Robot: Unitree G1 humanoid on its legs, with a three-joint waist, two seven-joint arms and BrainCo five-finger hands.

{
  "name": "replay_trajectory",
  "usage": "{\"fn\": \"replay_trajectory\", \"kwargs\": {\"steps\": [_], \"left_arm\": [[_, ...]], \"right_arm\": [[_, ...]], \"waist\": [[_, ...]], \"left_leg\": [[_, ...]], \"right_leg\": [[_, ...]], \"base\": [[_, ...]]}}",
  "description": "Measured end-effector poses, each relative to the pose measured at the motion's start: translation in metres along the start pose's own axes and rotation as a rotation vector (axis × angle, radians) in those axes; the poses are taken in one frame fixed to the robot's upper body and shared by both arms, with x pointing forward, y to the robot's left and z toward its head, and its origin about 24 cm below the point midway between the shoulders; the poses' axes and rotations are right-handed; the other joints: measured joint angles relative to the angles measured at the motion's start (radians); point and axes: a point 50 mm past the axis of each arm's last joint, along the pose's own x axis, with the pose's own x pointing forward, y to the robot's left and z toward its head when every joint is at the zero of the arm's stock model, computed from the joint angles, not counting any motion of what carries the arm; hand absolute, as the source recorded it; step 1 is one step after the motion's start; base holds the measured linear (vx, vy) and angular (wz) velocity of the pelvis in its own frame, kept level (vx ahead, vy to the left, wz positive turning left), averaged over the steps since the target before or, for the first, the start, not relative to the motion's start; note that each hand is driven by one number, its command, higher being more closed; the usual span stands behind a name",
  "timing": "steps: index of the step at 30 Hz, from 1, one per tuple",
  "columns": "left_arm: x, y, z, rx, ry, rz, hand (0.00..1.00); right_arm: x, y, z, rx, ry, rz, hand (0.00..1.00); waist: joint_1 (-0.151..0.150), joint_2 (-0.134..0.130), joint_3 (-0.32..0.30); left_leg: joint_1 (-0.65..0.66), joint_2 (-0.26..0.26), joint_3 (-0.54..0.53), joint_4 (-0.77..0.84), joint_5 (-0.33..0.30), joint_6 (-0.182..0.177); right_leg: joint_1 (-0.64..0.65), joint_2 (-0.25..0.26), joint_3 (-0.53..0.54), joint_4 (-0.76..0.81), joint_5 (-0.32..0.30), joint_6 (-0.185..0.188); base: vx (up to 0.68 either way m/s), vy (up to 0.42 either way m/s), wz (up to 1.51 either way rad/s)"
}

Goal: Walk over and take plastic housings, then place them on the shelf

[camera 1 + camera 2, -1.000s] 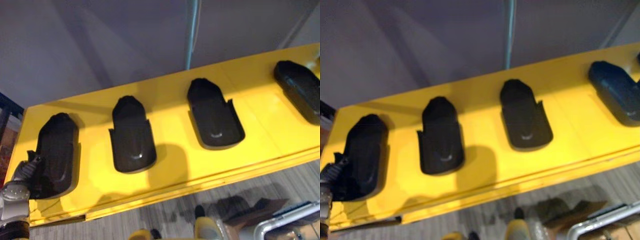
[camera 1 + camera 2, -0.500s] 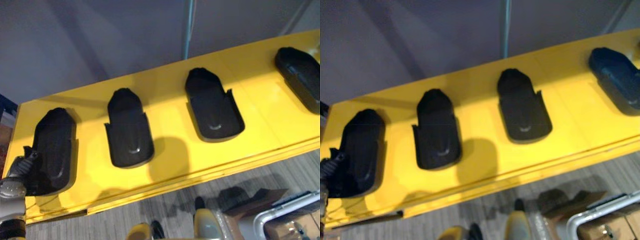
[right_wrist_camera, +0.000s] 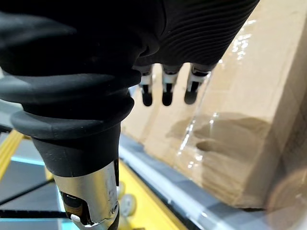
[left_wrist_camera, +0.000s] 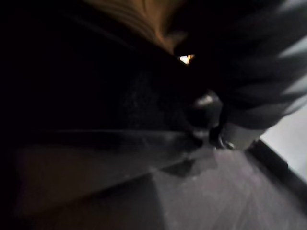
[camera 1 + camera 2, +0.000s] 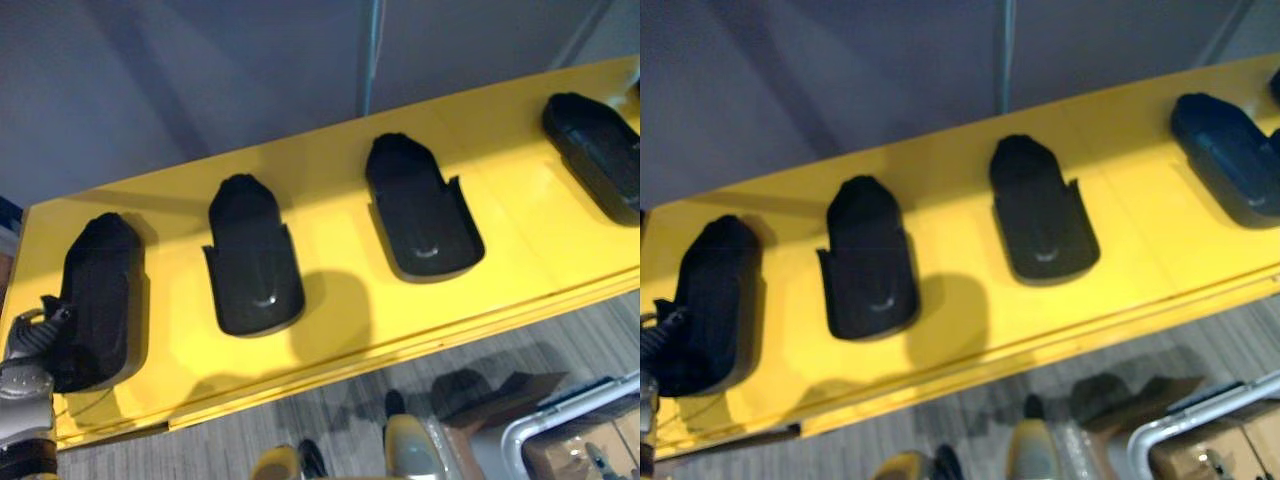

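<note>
Where the yellow shelf (image 5: 520, 240) is ending at the left, the left hand (image 5: 32, 338) is sitting against the near left edge of the first housing (image 5: 100, 290), touching it. I cannot tell whether its fingers are gripping the black shell, since they are merging with it, and the left wrist view is giving little but darkness. That housing is lying flat on the shelf. Just to its right, apart from it, the second housing (image 5: 250, 260) is lying hollow side up. The third housing (image 5: 420, 210) is lying the same way farther right and a little farther back. The fourth housing (image 5: 595, 150) is sitting at the right end, well apart from the third. All four are pointing their narrow ends toward the shelf's far edge. The right hand (image 3: 165, 93) is hanging released, fingers straight and holding nothing, near a film-wrapped cardboard box (image 3: 240, 120)
</note>
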Motion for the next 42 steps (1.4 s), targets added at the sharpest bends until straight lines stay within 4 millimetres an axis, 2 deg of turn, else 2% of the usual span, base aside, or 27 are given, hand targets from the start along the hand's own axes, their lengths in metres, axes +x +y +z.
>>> {"fn": "replay_trajectory", "kwargs": {"steps": [6,9,12,17,22,25,29,35,37,42], "left_arm": [[-0.002,-0.005,-0.001,-0.187,0.014,0.073,0.0],[-0.005,-0.007,0.011,-0.275,-0.06,0.148,0.0],[-0.011,-0.003,0.032,-0.341,-0.183,0.233,0.0],[-0.027,0.008,0.08,-0.449,-0.456,0.277,0.0],[-0.047,0.014,0.114,-0.602,-0.681,0.191,0.0],[-0.061,0.018,0.123,-0.691,-0.787,0.128,0.0],[-0.08,0.025,0.107,-0.739,-0.835,0.17,0.0],[-0.111,0.02,0.049,-0.744,-0.695,0.405,0.0],[-0.122,0.02,0.037,-0.748,-0.658,0.479,0.0],[-0.15,0.026,0.035,-0.818,-0.712,0.582,0.0]], "right_arm": [[-0.004,0.0,-0.007,-0.006,0.011,-0.019,0.0],[-0.008,0.002,-0.013,-0.007,0.022,-0.016,0.0],[-0.013,0.007,-0.023,-0.021,0.056,0.006,0.0],[-0.019,0.009,-0.037,-0.029,0.106,0.005,0.0],[-0.026,0.001,-0.054,-0.049,0.176,-0.027,0.0],[-0.028,-0.002,-0.059,-0.057,0.198,-0.042,0.0],[-0.031,-0.005,-0.064,-0.077,0.218,-0.05,0.0],[-0.044,-0.01,-0.082,-0.075,0.282,-0.072,0.0],[-0.048,-0.007,-0.087,-0.087,0.299,-0.061,0.0],[-0.059,-0.005,-0.098,-0.11,0.337,-0.054,0.0]], "waist": [[-0.001,-0.002,0.0],[-0.001,-0.006,-0.001],[0.001,-0.011,-0.004],[-0.001,-0.013,-0.039],[0.001,-0.014,-0.095],[0.005,-0.008,-0.131],[0.005,-0.003,-0.159],[0.03,-0.026,-0.18],[0.03,-0.029,-0.181],[0.046,-0.043,-0.19]], "left_leg": [[0.035,0.005,-0.002,-0.005,0.0,0.0],[0.035,0.003,-0.011,-0.005,0.0,-0.001],[0.047,0.003,-0.017,-0.007,0.0,-0.001],[0.066,-0.007,-0.036,-0.03,0.011,-0.002],[0.089,-0.02,-0.068,-0.069,0.031,-0.005],[0.094,-0.022,-0.079,-0.091,0.04,-0.005],[0.103,-0.027,-0.097,-0.122,0.053,-0.005],[0.1,-0.03,-0.13,-0.147,0.067,-0.012],[0.101,-0.03,-0.152,-0.15,0.067,-0.011],[0.102,-0.028,-0.179,-0.151,0.068,-0.01]], "right_leg": [[0.041,0.005,-0.004,-0.013,0.0,0.0],[0.048,0.002,-0.01,-0.015,0.0,0.001],[0.065,0.001,-0.018,-0.019,0.0,0.001],[0.095,-0.007,-0.034,-0.04,0.002,0.002],[0.142,-0.014,-0.064,-0.078,0.004,0.004],[0.16,-0.015,-0.082,-0.105,0.01,0.003],[0.176,-0.015,-0.093,-0.134,0.016,0.005],[0.196,-0.014,-0.134,-0.162,0.021,0.006],[0.212,-0.014,-0.148,-0.175,0.022,0.004],[0.237,-0.017,-0.17,-0.189,0.021,0.002]], "base": [[0.0,0.0,0.0],[-0.02,0.005,0.08],[-0.01,0.0,0.04],[0.01,0.003,0.08],[0.04,0.002,0.19],[0.02,-0.002,0.13],[0.01,-0.005,0.09],[0.01,-0.015,0.16],[0.01,-0.02,0.23],[0.01,-0.016,0.19]]}}
